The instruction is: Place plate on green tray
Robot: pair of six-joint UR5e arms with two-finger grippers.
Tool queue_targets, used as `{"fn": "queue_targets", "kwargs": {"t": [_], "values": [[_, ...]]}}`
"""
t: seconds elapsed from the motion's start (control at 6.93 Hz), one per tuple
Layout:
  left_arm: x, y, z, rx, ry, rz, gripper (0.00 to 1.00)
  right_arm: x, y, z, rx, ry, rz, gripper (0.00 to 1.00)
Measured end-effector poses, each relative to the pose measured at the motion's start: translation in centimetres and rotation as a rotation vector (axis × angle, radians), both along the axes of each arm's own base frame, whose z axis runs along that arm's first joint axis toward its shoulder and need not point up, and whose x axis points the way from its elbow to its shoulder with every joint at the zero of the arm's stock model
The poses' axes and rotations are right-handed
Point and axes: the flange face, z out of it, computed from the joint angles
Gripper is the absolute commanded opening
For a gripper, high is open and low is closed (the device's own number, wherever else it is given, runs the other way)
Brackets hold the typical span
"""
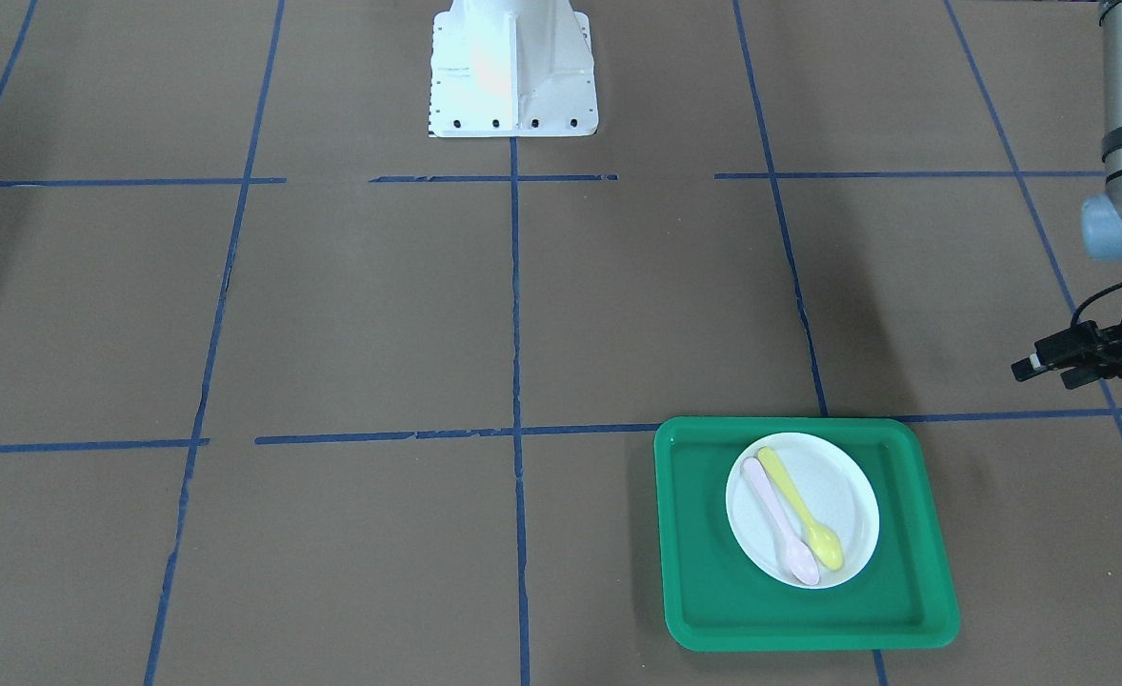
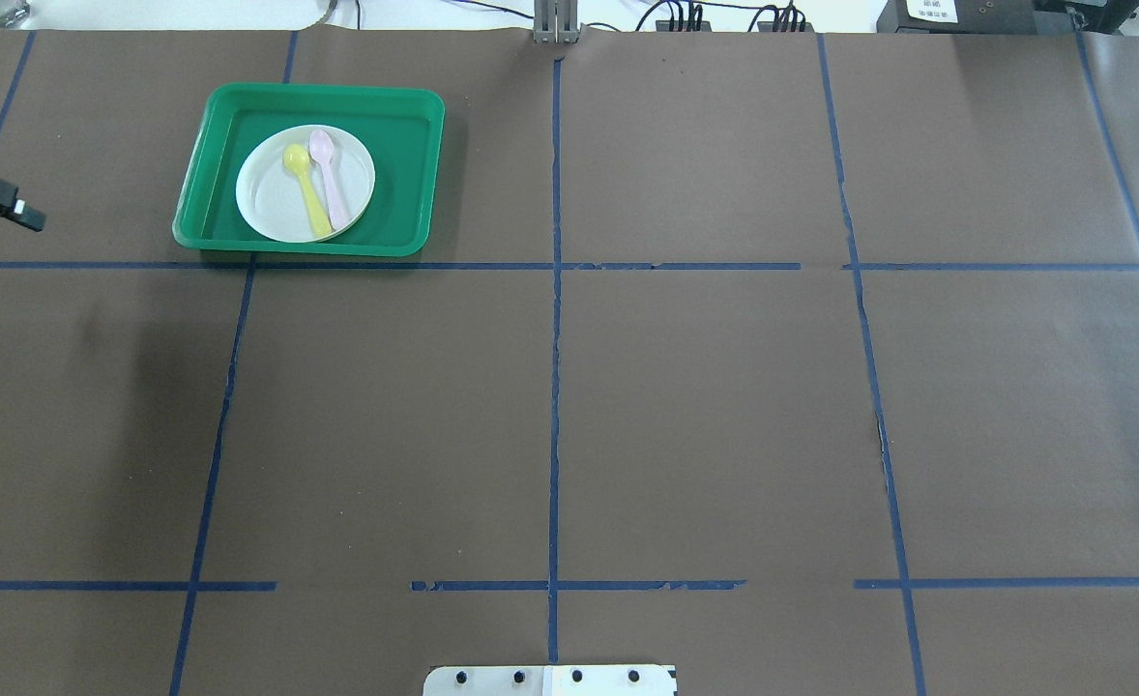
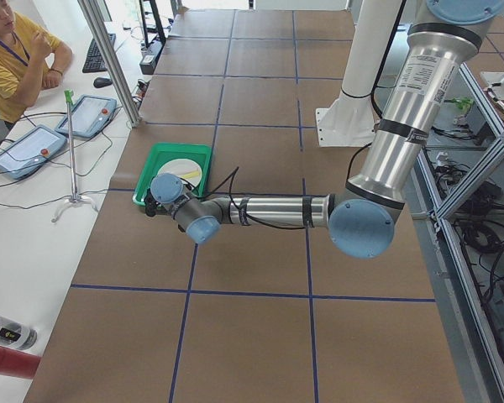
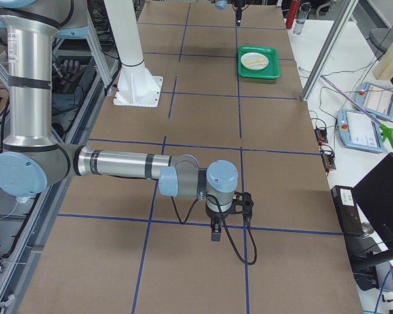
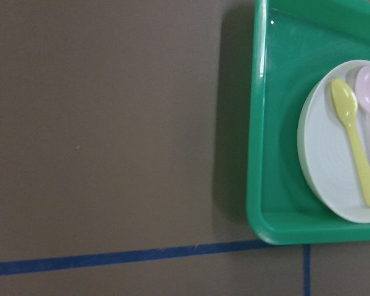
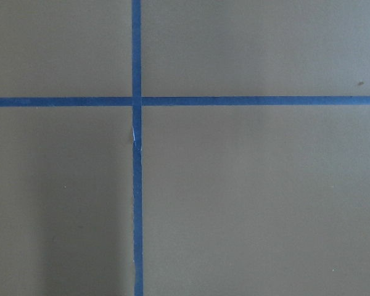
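The green tray (image 1: 809, 636) lies on the brown table, also in the overhead view (image 2: 308, 246) at the far left. A white round plate (image 1: 847, 486) rests flat inside it, with a yellow spoon (image 1: 799, 505) and a pink spoon (image 1: 780, 519) lying on it. The left wrist view shows the tray's rim (image 5: 259, 154) and part of the plate (image 5: 324, 154) from above. My left gripper (image 1: 1080, 357) shows only as black parts at the frame edge, raised beside the tray and apart from it; the gripper is open. My right gripper (image 4: 214, 232) hangs over bare table far from the tray; I cannot tell its state.
Blue tape lines (image 2: 555, 387) divide the table into squares. The robot's white base (image 1: 513, 67) stands at the table's middle edge. An operator (image 3: 17, 59) sits beyond the tray's end of the table, with tablets (image 3: 88, 113) and a stand nearby.
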Motion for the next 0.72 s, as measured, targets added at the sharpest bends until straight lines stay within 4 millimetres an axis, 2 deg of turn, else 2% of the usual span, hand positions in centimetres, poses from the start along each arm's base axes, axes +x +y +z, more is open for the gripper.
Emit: {"fn": "queue_targets", "kwargs": {"t": [0.14,0.29,0.43,0.58,0.72], "values": [[-2.5,2.4,3.2,0.023,-0.023,0.008,1.00,0.0,0.0,0.0,0.000,0.000,0.000,1.00],[-4.7,3.7,5.2,0.022,-0.053,0.000,1.00,0.0,0.0,0.0,0.000,0.000,0.000,1.00],[-6.5,3.9,5.9,0.018,-0.102,-0.014,1.00,0.0,0.0,0.0,0.000,0.000,0.000,1.00],[-8.7,3.5,5.6,0.034,-0.171,-0.018,1.00,0.0,0.0,0.0,0.000,0.000,0.000,1.00],[-11.9,3.2,4.7,0.055,-0.244,-0.019,1.00,0.0,0.0,0.0,0.000,0.000,0.000,1.00]]}}
